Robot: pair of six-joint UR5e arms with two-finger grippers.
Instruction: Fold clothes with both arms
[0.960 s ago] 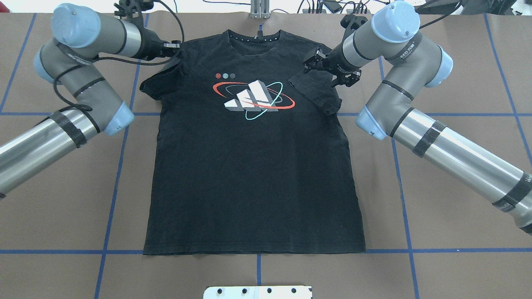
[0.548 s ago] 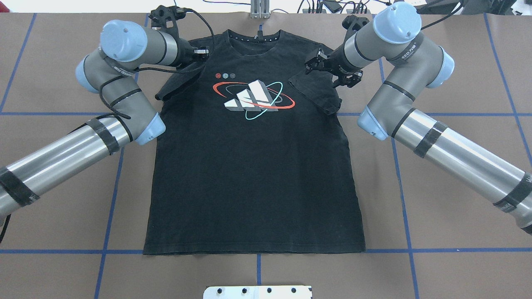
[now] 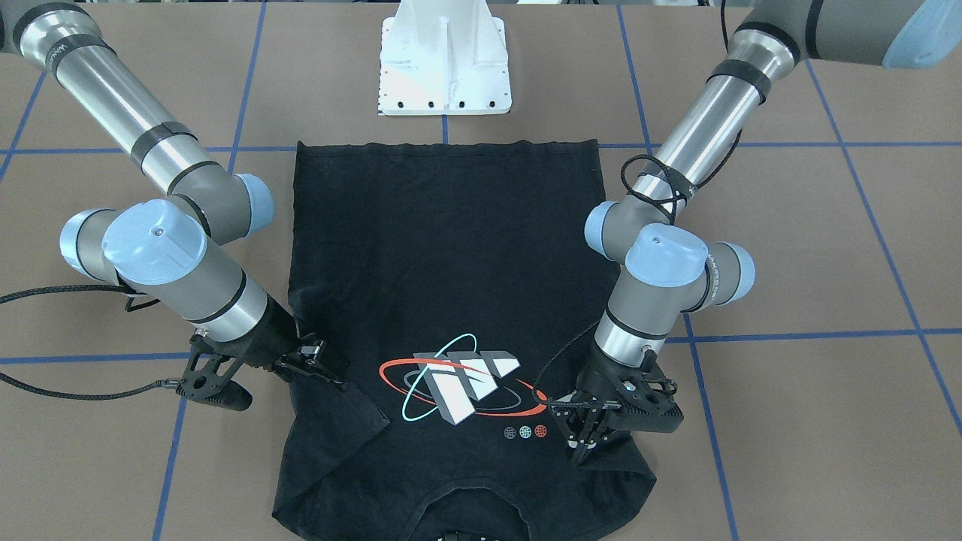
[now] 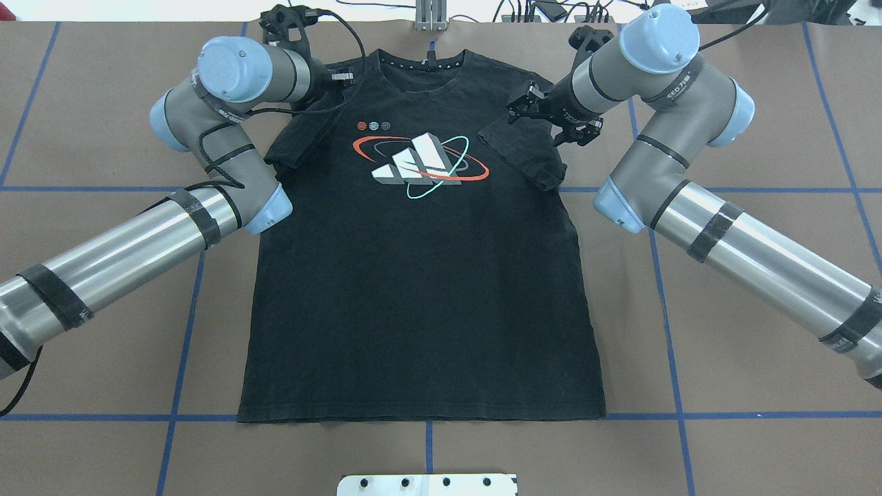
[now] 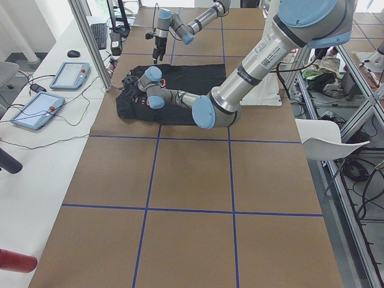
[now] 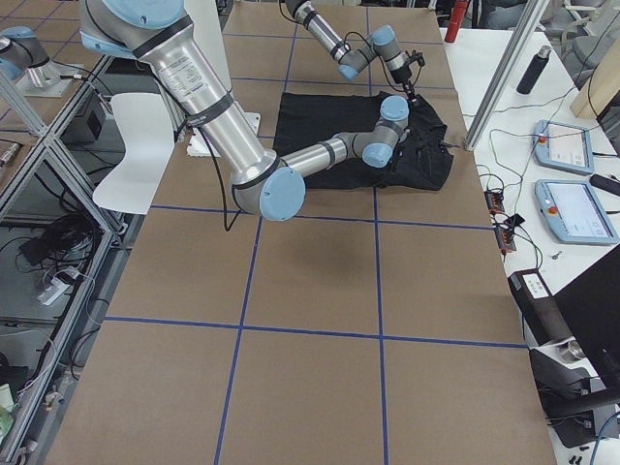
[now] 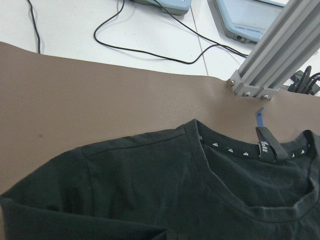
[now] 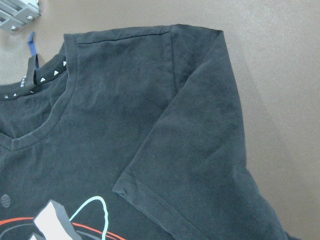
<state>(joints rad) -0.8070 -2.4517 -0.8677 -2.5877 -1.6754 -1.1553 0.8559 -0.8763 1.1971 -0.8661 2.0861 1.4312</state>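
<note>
The black T-shirt (image 4: 420,296) lies flat on the brown table, collar at the far edge and logo (image 4: 420,162) facing up. My left gripper (image 4: 342,77) is over the shirt's left shoulder near the collar. Its fingers look shut on the left sleeve (image 4: 293,141), which is drawn inward over the chest. In the front view the left gripper (image 3: 580,443) points down at the fabric. My right gripper (image 4: 520,103) hovers open above the right shoulder. The right sleeve (image 4: 527,151) lies folded in over the chest and also shows in the right wrist view (image 8: 200,160). Neither wrist view shows fingers.
The white base mount (image 4: 427,484) sits at the near edge. An aluminium post (image 4: 428,14) stands just beyond the collar. My left arm's elbow cap (image 4: 265,207) hangs over the shirt's left edge. Tablets (image 5: 69,75) and cables lie on the white bench past the far edge.
My left arm has swung inward toward the collar and drawn the left sleeve further over the chest. The right gripper has barely shifted and the right sleeve lies as before.
</note>
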